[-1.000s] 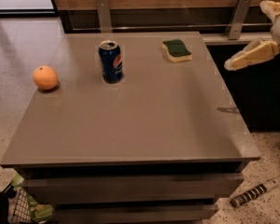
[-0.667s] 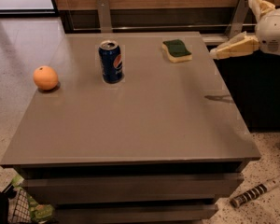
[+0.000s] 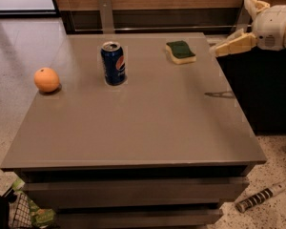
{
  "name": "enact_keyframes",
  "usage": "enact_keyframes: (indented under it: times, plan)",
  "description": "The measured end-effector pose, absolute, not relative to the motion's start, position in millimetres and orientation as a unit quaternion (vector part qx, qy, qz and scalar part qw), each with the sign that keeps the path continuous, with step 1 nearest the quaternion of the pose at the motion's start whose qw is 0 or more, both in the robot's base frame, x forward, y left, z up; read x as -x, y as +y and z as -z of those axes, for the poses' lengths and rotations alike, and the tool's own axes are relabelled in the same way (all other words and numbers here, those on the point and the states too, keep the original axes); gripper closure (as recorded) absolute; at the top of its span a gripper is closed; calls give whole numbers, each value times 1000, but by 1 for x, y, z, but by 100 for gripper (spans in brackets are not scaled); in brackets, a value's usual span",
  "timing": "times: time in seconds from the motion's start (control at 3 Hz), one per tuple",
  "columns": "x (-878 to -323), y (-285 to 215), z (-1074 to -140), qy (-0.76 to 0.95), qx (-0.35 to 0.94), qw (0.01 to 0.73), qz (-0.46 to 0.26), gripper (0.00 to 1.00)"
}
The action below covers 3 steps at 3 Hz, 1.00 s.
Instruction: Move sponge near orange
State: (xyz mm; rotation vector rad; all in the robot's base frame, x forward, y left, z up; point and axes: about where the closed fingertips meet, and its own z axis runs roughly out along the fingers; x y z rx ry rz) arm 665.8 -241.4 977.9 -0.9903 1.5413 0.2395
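End effector (image 3: 225,46): hangs at far-R edge of bench (image 3: 157,118), tip pointing toward sponge, just beside it, not touching. Fingers: apart.
Sponge (image 3: 180,51): flat on bench, far-R area, green side up.
Blue Pepsi can (image 3: 113,63): upright, far-centre, btwn sponge & orange.
Orange (image 3: 46,79): near L edge of bench, well apart from sponge.
Floor: striped cylindrical obj (image 3: 261,198) by front-R corner, poss. a marker; wire basket (image 3: 20,213) at front-L.
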Motion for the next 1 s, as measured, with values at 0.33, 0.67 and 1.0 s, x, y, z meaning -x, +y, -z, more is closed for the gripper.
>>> enact_keyframes:
  times: [0.33, 0.67, 1.0]
  plan:
    - [-710, -238, -962, 676, 415, 592, -140, 0]
    - [-740, -235, -945, 685, 404, 583, -163, 0]
    - [-758, -227, -925, 689, 391, 580, -187, 0]
